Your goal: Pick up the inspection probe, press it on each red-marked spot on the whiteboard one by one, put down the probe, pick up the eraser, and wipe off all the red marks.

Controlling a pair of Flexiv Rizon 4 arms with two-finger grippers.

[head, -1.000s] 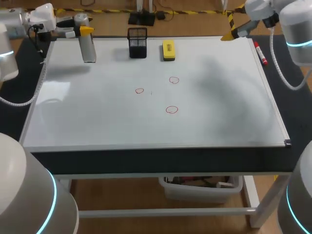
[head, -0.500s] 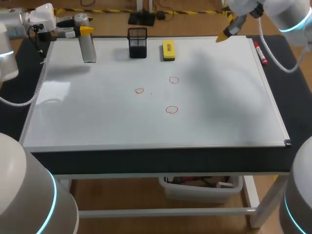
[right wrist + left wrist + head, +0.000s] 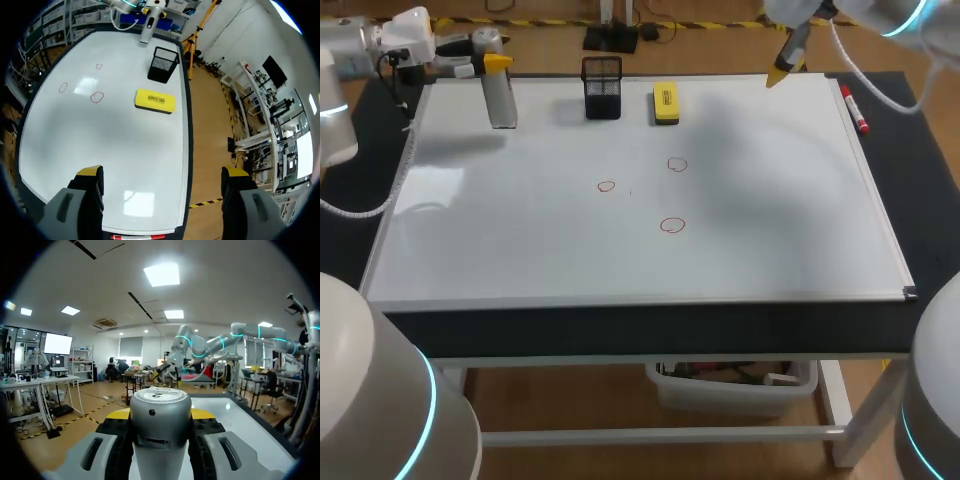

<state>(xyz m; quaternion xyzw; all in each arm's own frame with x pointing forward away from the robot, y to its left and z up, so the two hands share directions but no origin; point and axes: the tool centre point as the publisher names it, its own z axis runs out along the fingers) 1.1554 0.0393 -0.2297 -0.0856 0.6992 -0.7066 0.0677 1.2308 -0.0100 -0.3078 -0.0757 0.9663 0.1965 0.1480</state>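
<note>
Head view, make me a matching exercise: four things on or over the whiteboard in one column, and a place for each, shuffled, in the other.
Things
1. inspection probe
2. eraser
3. red marker
4. mesh holder

Places
A. lying along the whiteboard at its right edge
B. between the left fingers
C. at the far edge, between probe and eraser
D. at the far edge, between holder and marker

Pairs: 1-B, 2-D, 3-A, 4-C
</note>
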